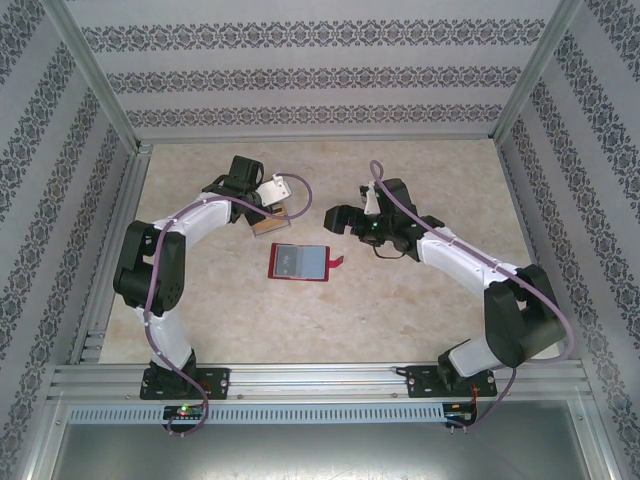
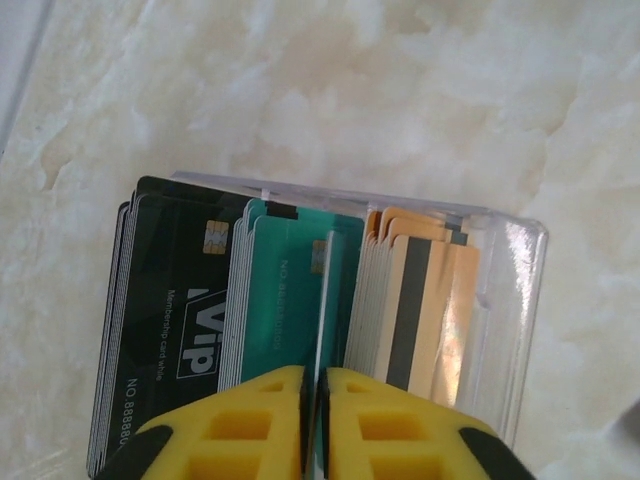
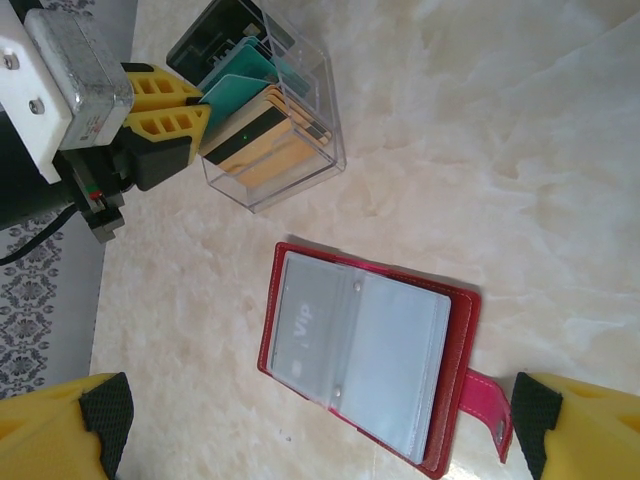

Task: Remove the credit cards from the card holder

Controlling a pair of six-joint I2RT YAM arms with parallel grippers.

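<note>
On table [image 3: 500, 150] | card holder [image 3: 400, 385] open, red, clear sleeves | maybe one Vip card [image 3: 300, 325]

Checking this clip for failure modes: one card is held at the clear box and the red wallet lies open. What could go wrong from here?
1. The left gripper pinches a teal card edge-on between packed stacks in the clear box; let go crooked, it could wedge or lean out.
2. The card holder lies loose with a Vip card in its sleeve; the open right gripper might drag the holder instead of sliding the card free.
</note>
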